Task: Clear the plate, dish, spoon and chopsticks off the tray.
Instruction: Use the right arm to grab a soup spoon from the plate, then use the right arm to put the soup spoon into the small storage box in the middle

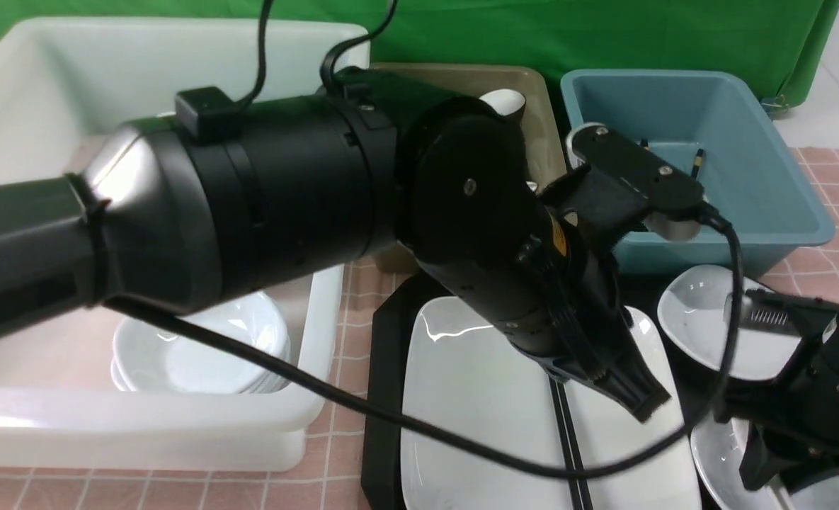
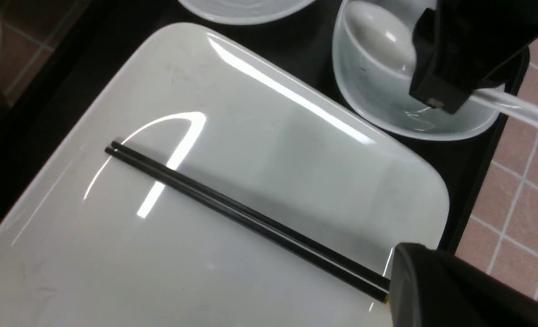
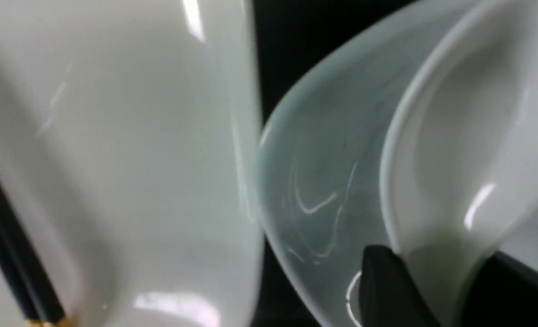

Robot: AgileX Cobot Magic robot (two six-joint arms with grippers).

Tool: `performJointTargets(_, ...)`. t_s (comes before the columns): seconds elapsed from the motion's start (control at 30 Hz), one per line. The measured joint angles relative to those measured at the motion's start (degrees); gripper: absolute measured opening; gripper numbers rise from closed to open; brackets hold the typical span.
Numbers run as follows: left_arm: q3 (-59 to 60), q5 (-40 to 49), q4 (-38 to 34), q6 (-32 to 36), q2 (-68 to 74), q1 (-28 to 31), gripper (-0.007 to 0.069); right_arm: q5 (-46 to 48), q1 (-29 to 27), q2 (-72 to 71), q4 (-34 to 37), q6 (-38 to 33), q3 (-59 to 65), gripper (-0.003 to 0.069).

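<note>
Fingers first: the L fingers (image 1: 642, 405) were pressed together w/ nothing visibly btwn them. Their tips hung well above the large glossy white square plate (image 1: 476, 404), centre-bottom of the front view, towards the gold-tipped end of the pair of long thin black chopsticks (image 2: 250, 219). They weren't touching the sticks. The sticks lay flat & diagonal across the plate, so prob. not lifted.

The R fingers (image 3: 387, 295) stood either side of the stubby handle of the short glossy white soup spoon (image 3: 459, 150), close against it. Firm pinch vs. mere contact couldn't be told. The spoon's bowl rested inside a small rounded white dish (image 3: 323, 181), lower right of the front view, w/ the handle poking out over the rim. That was likely why the R fingers were set there: it looked like the only part w/ room for a grip.

Plate, chopsticks, spoon & its dish all sat on the large black rectangular plastic tray (image 1: 385, 340), as did a second small white dish (image 1: 702, 312) at right. So none of these looked cleared yet.

A big white plastic tub (image 1: 143, 439) at left held stacked white dishes (image 1: 200, 347). An olive tub (image 1: 454, 74) & a blue tub (image 1: 780, 184) stood at the top, behind the tray; I judged these the drop-off spots. All rested on the pink tiled surface (image 1: 334, 489).
</note>
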Motion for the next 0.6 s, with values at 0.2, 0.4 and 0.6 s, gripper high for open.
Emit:
performJointTargets(0.2, -1.55, -0.11, 1.13, -1.25, -3.51, 8.51, -0.0003, 0.95, 0.00, -6.19, 9.67, -7.86, -9.53, 0.0263)
performJointTargets(0.4, -1.97, 0.93, 0.33, -1.32, -7.89, 21.16, -0.0003, 1.00, 2.49, 3.59, 21.25, -15.26, -31.25, 0.0263)
performJointTargets(0.6, -2.02, 6.68, -1.68, -1.32, -8.47, 26.19, -0.0003, 0.58, 6.85, 22.35, 22.27, -13.12, -57.28, 0.0263)
